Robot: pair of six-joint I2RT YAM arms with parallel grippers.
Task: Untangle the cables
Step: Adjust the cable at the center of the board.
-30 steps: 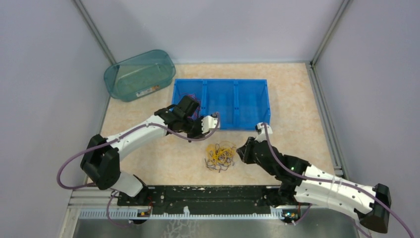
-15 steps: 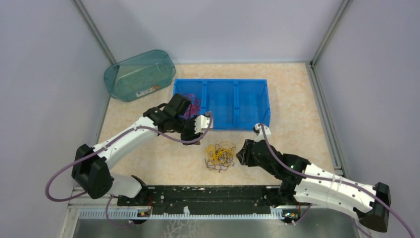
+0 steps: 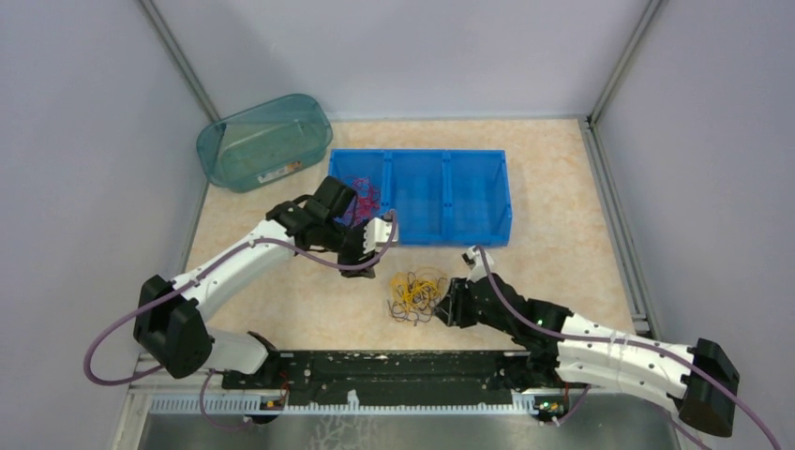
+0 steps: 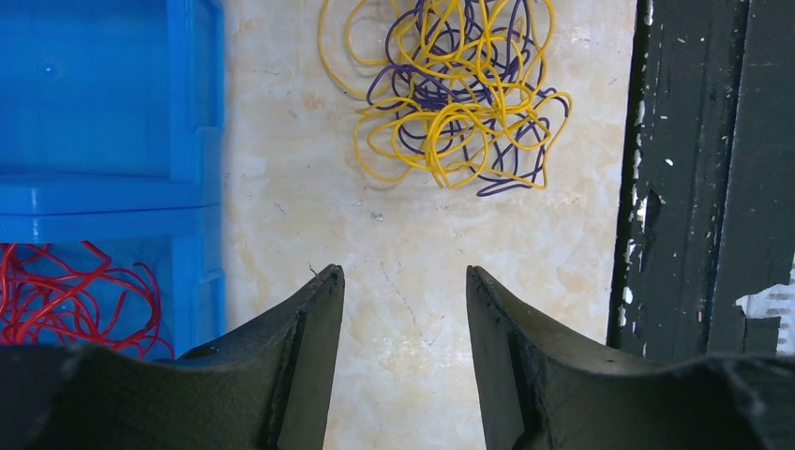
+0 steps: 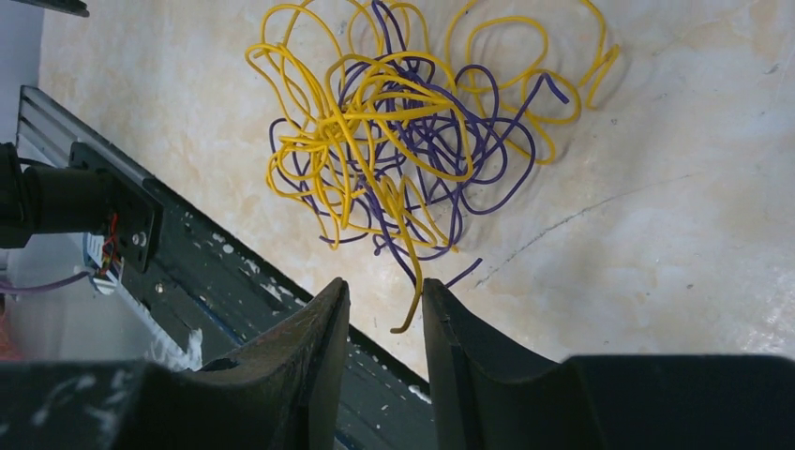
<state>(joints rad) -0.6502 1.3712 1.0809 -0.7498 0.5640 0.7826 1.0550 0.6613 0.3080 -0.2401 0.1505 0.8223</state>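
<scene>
On my table (image 3: 562,197) I see a blue bin (image 3: 450,232), a teal tub (image 3: 262,141), and tangled yellow and purple cables (image 3: 417,292).

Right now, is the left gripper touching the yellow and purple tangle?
Apart. The left wrist view shows bare tabletop between the left gripper and the yellow and purple tangle.

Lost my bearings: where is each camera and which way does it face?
Top external: above, behind the bases, facing down at the table; both arms.
Left wrist: down past the left gripper at blue bin, red cables, yellow-purple tangle.
Right wrist: past the right gripper onto that tangle.
Shared: all three see the tangle.
</scene>
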